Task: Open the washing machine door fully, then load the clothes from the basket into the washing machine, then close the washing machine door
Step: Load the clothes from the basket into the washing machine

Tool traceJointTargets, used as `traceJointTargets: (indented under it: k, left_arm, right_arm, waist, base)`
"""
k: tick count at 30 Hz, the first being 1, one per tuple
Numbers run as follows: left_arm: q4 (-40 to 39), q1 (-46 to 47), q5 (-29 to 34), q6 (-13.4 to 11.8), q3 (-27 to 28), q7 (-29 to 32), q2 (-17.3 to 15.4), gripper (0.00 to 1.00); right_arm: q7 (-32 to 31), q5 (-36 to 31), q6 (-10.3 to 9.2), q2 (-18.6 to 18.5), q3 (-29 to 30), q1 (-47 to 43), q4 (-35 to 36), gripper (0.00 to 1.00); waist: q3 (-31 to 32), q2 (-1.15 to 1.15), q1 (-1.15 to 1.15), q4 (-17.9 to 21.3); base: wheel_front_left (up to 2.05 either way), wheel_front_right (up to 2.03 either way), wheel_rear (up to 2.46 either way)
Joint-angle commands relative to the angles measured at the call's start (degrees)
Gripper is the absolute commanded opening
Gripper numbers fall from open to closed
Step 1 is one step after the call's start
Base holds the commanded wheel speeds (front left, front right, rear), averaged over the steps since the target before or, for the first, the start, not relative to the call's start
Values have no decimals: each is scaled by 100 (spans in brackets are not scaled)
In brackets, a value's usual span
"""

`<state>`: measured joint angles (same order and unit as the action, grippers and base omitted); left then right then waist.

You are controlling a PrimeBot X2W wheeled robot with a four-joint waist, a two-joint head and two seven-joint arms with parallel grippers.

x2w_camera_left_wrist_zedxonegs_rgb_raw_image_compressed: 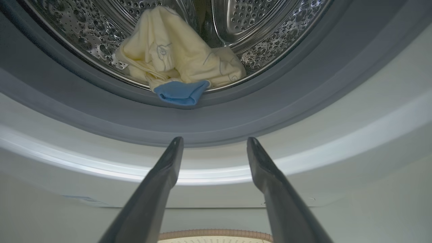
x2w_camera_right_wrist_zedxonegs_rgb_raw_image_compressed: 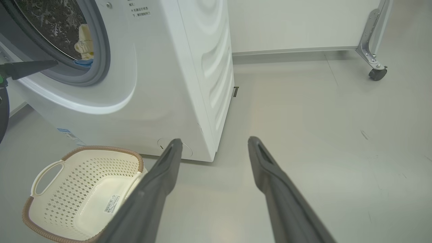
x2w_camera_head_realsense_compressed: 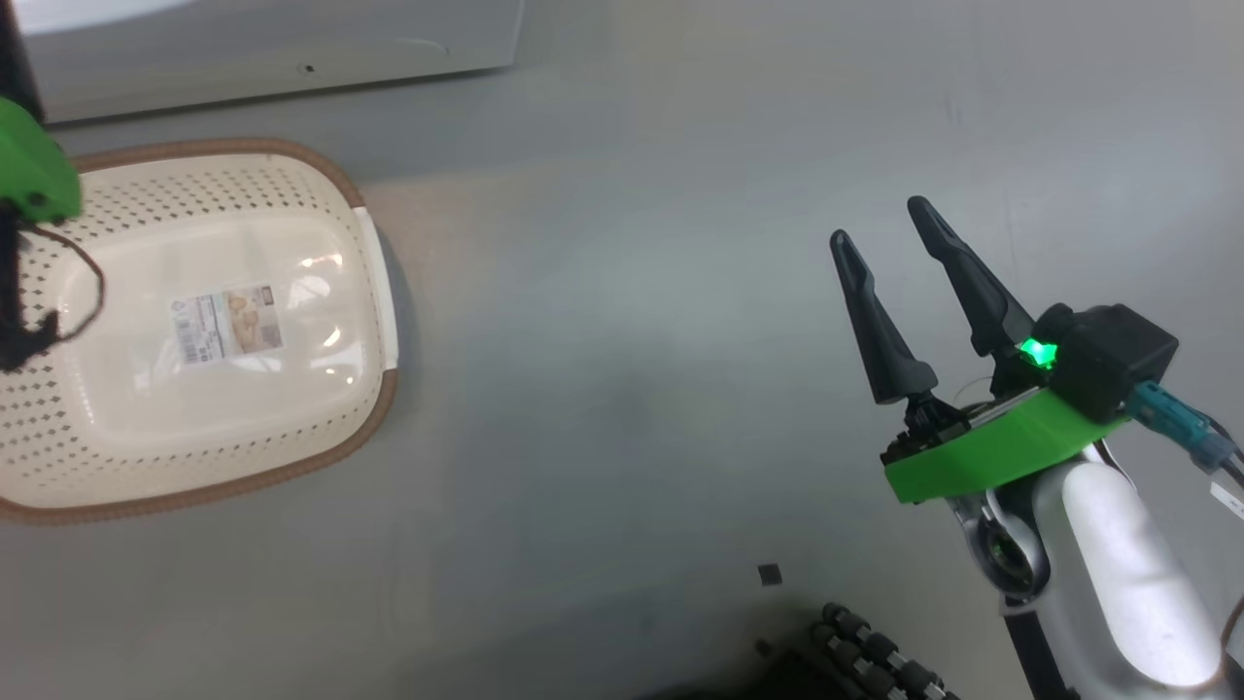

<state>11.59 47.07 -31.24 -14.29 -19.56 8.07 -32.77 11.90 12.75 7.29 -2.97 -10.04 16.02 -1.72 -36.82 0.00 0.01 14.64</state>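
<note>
Cream-yellow fabric, the clothes (x2w_camera_left_wrist_zedxonegs_rgb_raw_image_compressed: 175,57), lies bunched at the front of the steel drum (x2w_camera_left_wrist_zedxonegs_rgb_raw_image_compressed: 270,33) of the washing machine (x2w_camera_right_wrist_zedxonegs_rgb_raw_image_compressed: 168,84), and its blue patch (x2w_camera_left_wrist_zedxonegs_rgb_raw_image_compressed: 180,92) hangs over the drum's lip onto the grey gasket (x2w_camera_left_wrist_zedxonegs_rgb_raw_image_compressed: 236,114). The basket (x2w_camera_head_realsense_compressed: 243,146) sits on the floor (x2w_camera_head_realsense_compressed: 632,389) just in front of the machine, with no garment in it, so loading looks done apart from that overhang.

The left pincer (x2w_camera_left_wrist_zedxonegs_rgb_raw_image_compressed: 214,140) hovers before the opening, below the gasket, with its jaws wide and holding nothing. The right pincer (x2w_camera_head_realsense_compressed: 880,222) is equally wide and unladen, over bare floor well to the right of the basket.

My judgement is that the step in hand is to finish the load cleanly before closing. The left pincer is best placed for this. It could rise to the patch and nudge it back past the lip, pushing the bundle deeper rather than pinching it, since soft cloth tends to drag out again with the fingers. Cloth left on the gasket would likely get trapped in the seal.

A dark curved edge (x2w_camera_right_wrist_zedxonegs_rgb_raw_image_compressed: 2,114) at the far left of the right wrist view may be the washing machine door, though too little shows to be sure. The closing sweep should start only once the left arm is clear of the opening.
</note>
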Motion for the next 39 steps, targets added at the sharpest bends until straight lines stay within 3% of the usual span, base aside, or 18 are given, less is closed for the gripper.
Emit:
traceJointTargets:
  k: [1, 9, 15, 23, 34, 35, 36, 37, 39]
  left_arm:
    - [-118, 441, 93, -843, 275, 271, -466, 100]
    - [133, 1692, 319, -521, 107, 1521, -1194, 100]
    - [452, 2409, 476, -201, -69, 2138, -1527, 100]
    - [880, 3143, 548, 154, -212, 2482, -1645, 100]
    - [1206, 3761, 810, 374, -515, 3078, -1781, 100]
    - [1225, 3802, 838, 370, -540, 3133, -1788, 83]
    - [1236, 3841, 872, 382, -578, 3196, -1798, 33]
    - [1239, 3888, 900, 388, -604, 3241, -1805, 0]
    - [1225, 3992, 1001, 404, -675, 3305, -1837, 0]
  right_arm:
    - [111, 79, 20, 4, -155, 75, 79, 100]
    - [267, 334, 20, 8, -405, 375, -185, 100]
    - [302, 547, 20, 9, -594, 531, -317, 100]
    - [308, 764, 20, 9, -704, 594, -290, 100]
    - [309, 843, 20, 9, -821, 626, -249, 100]
    - [309, 857, 20, 9, -829, 632, -245, 100]
    - [309, 871, 20, 9, -835, 637, -242, 100]
    - [309, 887, 20, 9, -843, 640, -239, 100]
    - [309, 916, 20, 9, -857, 652, -230, 100]
  waist:
    - [-261, 0, -1, 202]
    - [-588, 0, -1, 437]
    - [-824, 0, -1, 695]
    - [-1121, 0, -1, 994]
    - [-1317, 0, -1, 1131]
    - [-1329, 0, -1, 1137]
    - [-1340, 0, -1, 1142]
    - [-1352, 0, -1, 1149]
    - [-1378, 0, -1, 1165]
  base:
    - [0, 0, 0]
    - [0, 0, 0]
    - [0, 0, 0]
    - [0, 0, 0]
    - [0, 0, 0]
    - [0, 0, 0]
    - [0, 0, 0]
    - [0, 0, 0]
    - [0, 0, 0]
